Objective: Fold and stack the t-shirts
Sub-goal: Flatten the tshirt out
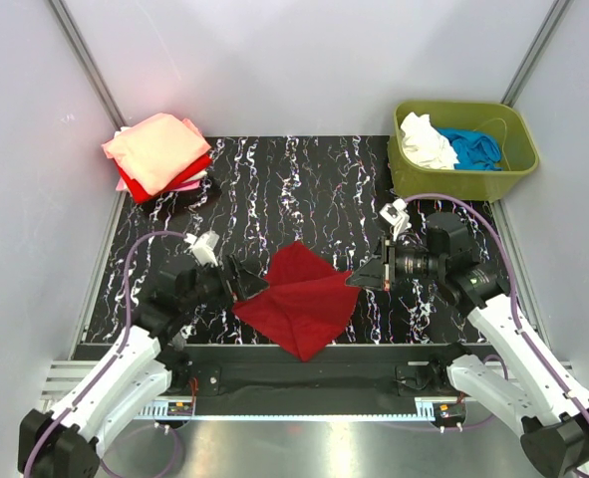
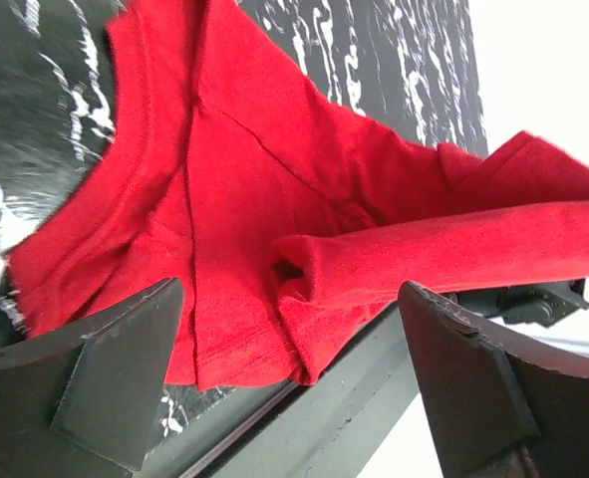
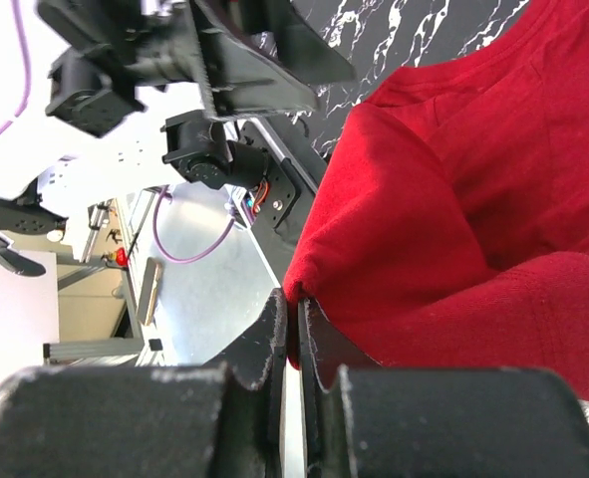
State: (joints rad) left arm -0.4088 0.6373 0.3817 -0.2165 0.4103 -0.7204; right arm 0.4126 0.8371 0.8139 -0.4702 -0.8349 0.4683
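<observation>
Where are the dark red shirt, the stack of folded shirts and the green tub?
dark red t-shirt [image 1: 304, 299]: top external view, middle of the cloth.
stack of folded shirts [image 1: 157, 149]: top external view, salmon-pink top shirt.
green tub [image 1: 453, 183]: top external view, near outer wall.

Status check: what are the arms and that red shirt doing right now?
Left gripper open beside dark red t-shirt. Right gripper shut on its right corner. Shirt rumpled mid-table, unfolded. Nothing blocking; folded stack and tub far back.
</observation>
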